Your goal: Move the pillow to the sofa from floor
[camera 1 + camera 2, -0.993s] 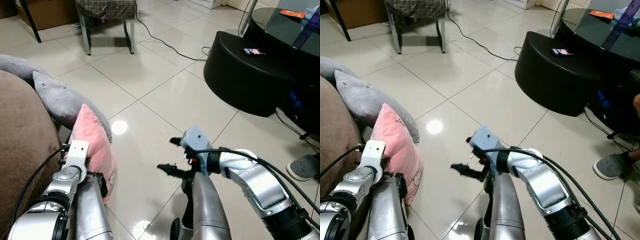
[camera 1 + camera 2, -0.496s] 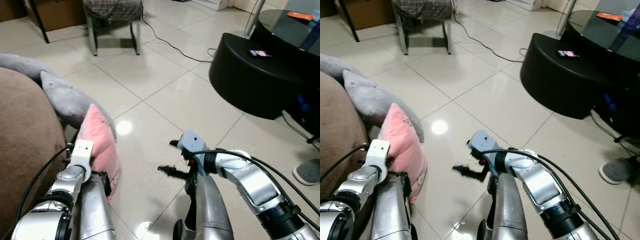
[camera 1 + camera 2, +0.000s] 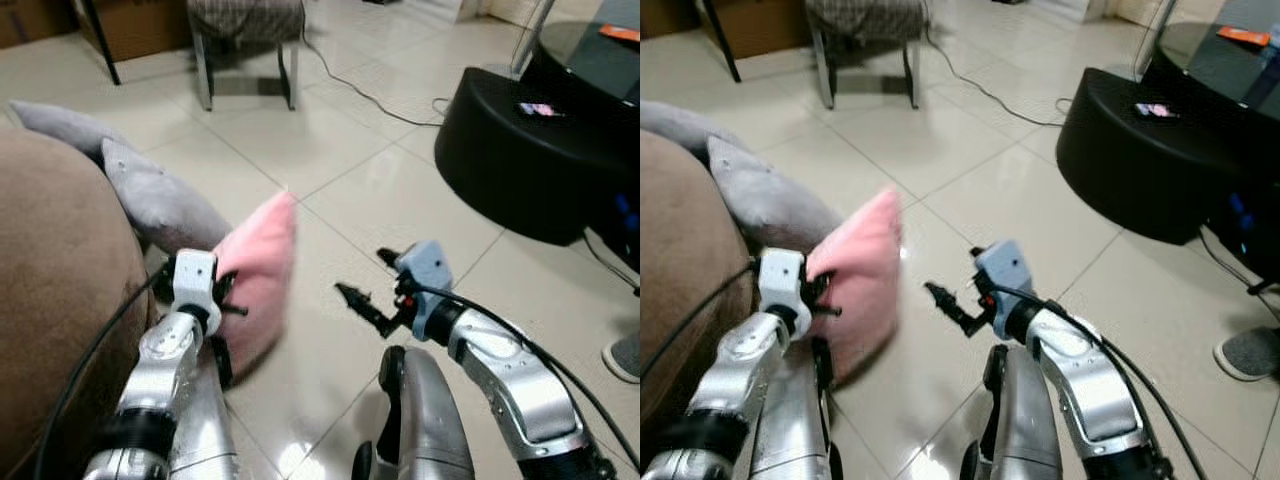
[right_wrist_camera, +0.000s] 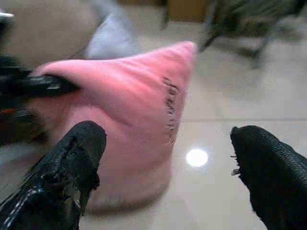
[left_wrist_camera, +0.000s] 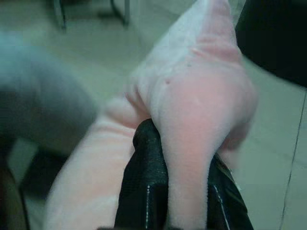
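The pink pillow (image 3: 258, 275) is tipped up off the tiled floor, beside the brown sofa (image 3: 50, 300) on my left. My left gripper (image 5: 180, 160) is shut on a fold of the pillow, and its black fingers (image 5: 146, 163) pinch the pink fabric from both sides. My right gripper (image 3: 362, 274) hangs open just right of the pillow, not touching it. In the right wrist view the pillow (image 4: 129, 110) lies ahead between the two spread fingers (image 4: 72, 163).
A grey plush cushion (image 3: 150, 195) leans on the sofa behind the pillow. A low black round table (image 3: 530, 150) with a phone (image 3: 537, 109) stands at the right. Chair legs (image 3: 245, 60) and a cable (image 3: 380, 100) are farther back. A slipper (image 3: 625, 355) lies at the far right.
My left gripper has lifted and swung the pillow up and to the right. My right gripper has risen towards it. The camera has shifted as well.
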You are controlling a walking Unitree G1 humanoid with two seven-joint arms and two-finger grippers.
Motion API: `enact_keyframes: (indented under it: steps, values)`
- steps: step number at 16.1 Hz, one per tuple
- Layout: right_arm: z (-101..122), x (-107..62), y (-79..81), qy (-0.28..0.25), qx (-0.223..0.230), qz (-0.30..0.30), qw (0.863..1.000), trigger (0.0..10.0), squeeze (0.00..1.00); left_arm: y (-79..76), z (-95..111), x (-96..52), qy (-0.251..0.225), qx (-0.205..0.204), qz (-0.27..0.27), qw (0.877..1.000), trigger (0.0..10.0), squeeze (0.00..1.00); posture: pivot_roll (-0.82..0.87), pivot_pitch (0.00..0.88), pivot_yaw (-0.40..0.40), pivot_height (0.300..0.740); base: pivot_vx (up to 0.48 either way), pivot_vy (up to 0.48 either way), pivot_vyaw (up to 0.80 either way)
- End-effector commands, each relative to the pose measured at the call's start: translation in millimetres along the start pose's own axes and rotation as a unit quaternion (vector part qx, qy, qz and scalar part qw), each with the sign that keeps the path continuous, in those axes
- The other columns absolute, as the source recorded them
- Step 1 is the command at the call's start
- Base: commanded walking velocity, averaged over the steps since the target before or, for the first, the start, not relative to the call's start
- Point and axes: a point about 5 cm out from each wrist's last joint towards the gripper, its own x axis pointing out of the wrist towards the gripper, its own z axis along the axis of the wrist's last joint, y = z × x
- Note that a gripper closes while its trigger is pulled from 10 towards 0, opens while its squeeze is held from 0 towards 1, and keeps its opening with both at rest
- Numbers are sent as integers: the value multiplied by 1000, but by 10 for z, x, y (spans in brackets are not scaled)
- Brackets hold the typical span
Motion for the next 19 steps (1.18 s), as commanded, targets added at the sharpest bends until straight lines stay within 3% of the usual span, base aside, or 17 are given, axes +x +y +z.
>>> enact_keyframes:
  steps: [1, 4, 6, 10, 13, 16, 17, 18, 19]
  values:
    - [14, -55, -154, -18, 12, -66, 998, 10000, 0, -76, 329, -21, -67, 12, -9, 998, 0, 0, 12, 0, -48, 457, 0, 0, 0]
    - [62, -132, -280, -50, 44, -148, 987, 10000, 0, -85, 700, -289, -129, 30, 13, 991, 0, 0, 18, 0, -41, 457, 0, 0, 0]
    - [83, -168, -257, -68, 79, -157, 982, 10000, 0, -146, 898, -420, -156, 32, 13, 987, 0, 0, 22, 0, -48, 457, 0, 0, 0]
    - [111, -132, -255, -68, 58, -200, 976, 10000, 0, -137, 907, -439, -139, 34, 35, 989, 0, 0, 6, 0, -38, 491, 0, 0, 0]
    - [120, -116, -244, -56, 35, -198, 978, 10000, 0, -125, 940, -418, -136, 28, 61, 988, 0, 0, 22, 0, -48, 520, 0, 0, 0]
    - [184, -53, -255, -65, 24, -195, 978, 10000, 0, -186, 939, -470, -130, 39, 51, 989, 0, 0, 59, 0, -54, 540, 0, 0, 0]
    - [205, -30, -251, -70, 24, -193, 978, 10000, 0, -177, 933, -485, -128, 41, 51, 990, 2196, 0, 71, 0, -53, 545, 0, 0, 0]
    - [229, -1, -237, -76, 26, -190, 978, 10000, 0, -146, 926, -506, -125, 43, 55, 990, 7765, 0, 73, 0, -50, 554, 0, 0, 0]
    - [244, 21, -211, -78, 27, -188, 979, 10000, 0, -103, 917, -514, -121, 42, 65, 990, 10000, 0, 71, 0, -47, 564, 0, 0, 0]
